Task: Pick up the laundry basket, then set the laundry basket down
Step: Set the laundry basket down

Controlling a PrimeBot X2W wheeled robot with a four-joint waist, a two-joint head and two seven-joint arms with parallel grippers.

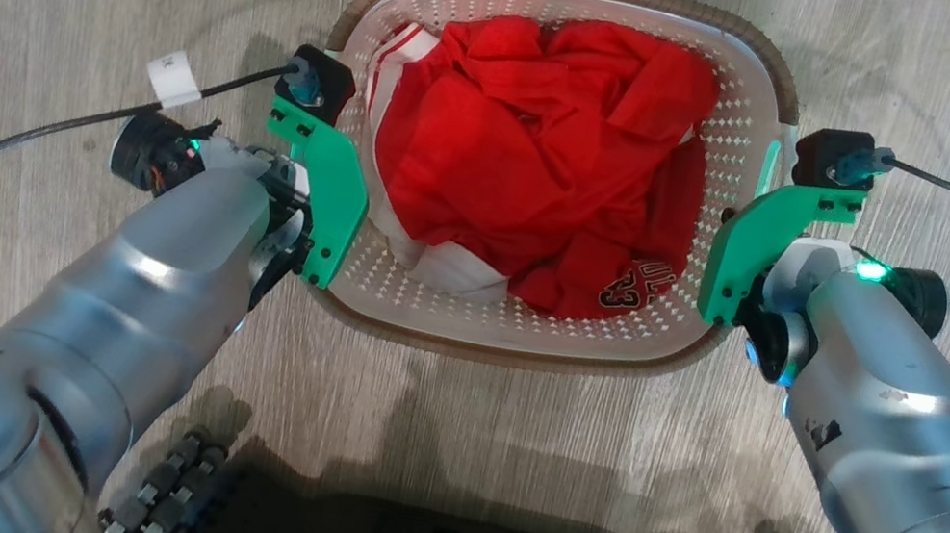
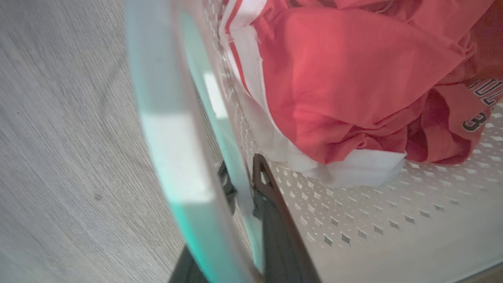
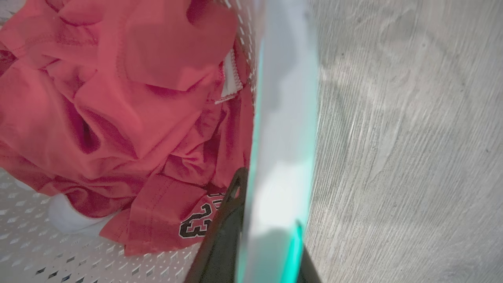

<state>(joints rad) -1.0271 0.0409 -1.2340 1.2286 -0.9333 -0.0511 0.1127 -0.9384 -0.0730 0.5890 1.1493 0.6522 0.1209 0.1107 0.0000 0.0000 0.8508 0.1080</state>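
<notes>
I'm watching the left hand point(image 2: 242, 173) and right hand point(image 3: 271, 196) each pinching a side of the laundry basket point(image 1: 514, 320), red clothes point(image 1: 544, 152) sitting inside

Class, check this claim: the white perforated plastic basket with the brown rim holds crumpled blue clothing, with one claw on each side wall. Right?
The crumpled clothing in the white perforated plastic basket is red, not blue; the head view shows it. The rest stands.

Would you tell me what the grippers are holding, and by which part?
The laundry basket: left gripper pinches its left side wall at the rim, right gripper its right side wall.
</notes>
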